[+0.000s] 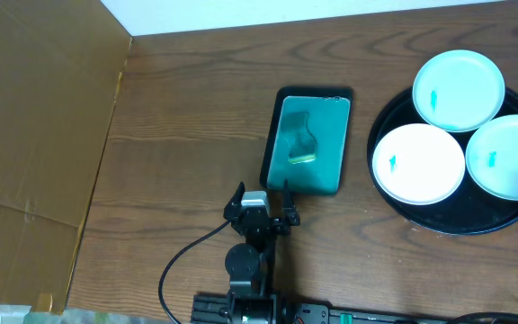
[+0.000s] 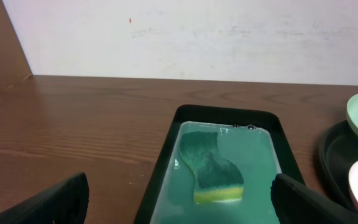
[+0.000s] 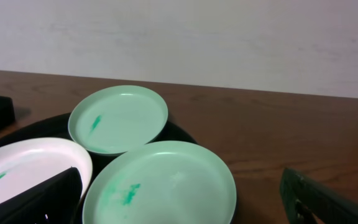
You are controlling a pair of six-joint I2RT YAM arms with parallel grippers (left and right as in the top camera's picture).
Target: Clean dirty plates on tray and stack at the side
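Observation:
Three round pale plates lie on the round black tray [image 1: 439,220] at the right: one at the back [image 1: 458,90], one at the front left [image 1: 418,163], one at the right [image 1: 511,156]. Each has a small teal smear. My right gripper [image 3: 185,208] is open and empty, hovering over the near edge of the right plate [image 3: 166,183]; the back plate [image 3: 118,118] and the left plate [image 3: 23,168] lie beyond it. My left gripper [image 2: 179,205] is open and empty at the near end of the teal tray [image 2: 166,162].
A rectangular teal tray with a black edge [image 1: 281,108] holds shallow liquid and a green and yellow sponge [image 1: 299,144], which also shows in the left wrist view [image 2: 213,168]. A cardboard sheet [image 1: 34,135] stands along the left side of the wooden table. A white wall stands behind.

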